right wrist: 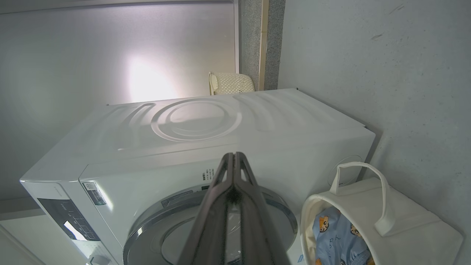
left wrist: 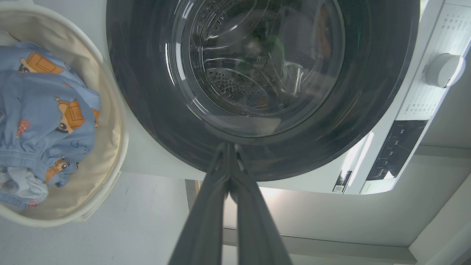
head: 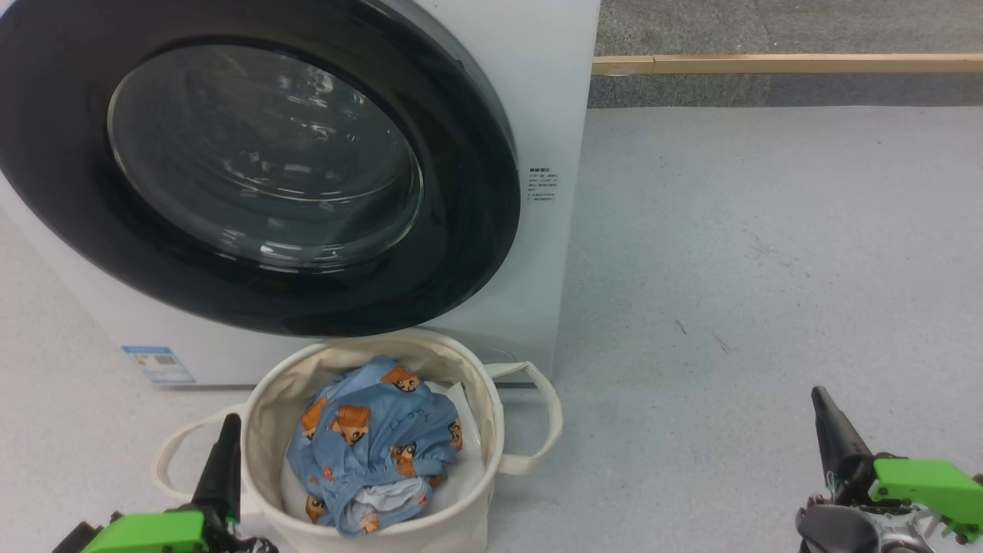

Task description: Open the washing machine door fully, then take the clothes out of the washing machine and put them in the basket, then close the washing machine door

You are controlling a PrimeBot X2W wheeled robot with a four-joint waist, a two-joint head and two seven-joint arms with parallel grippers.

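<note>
Left end effector [head: 228,424] low at left, fingers pressed together, holding nothing, just beside the left rim of the cream canvas basket [head: 491,430]; the light blue bear-print clothes [head: 376,445] lie bunched inside it on a white sheet [head: 470,430]. Basket sits on the grey floor [head: 768,269] right in front of the white washing machine [head: 549,115], below the washing machine door [head: 261,161], which lies shut flat against the front. Right end effector [head: 820,398] low at right over the floor, fingers closed together, empty, well apart from the basket.
</note>
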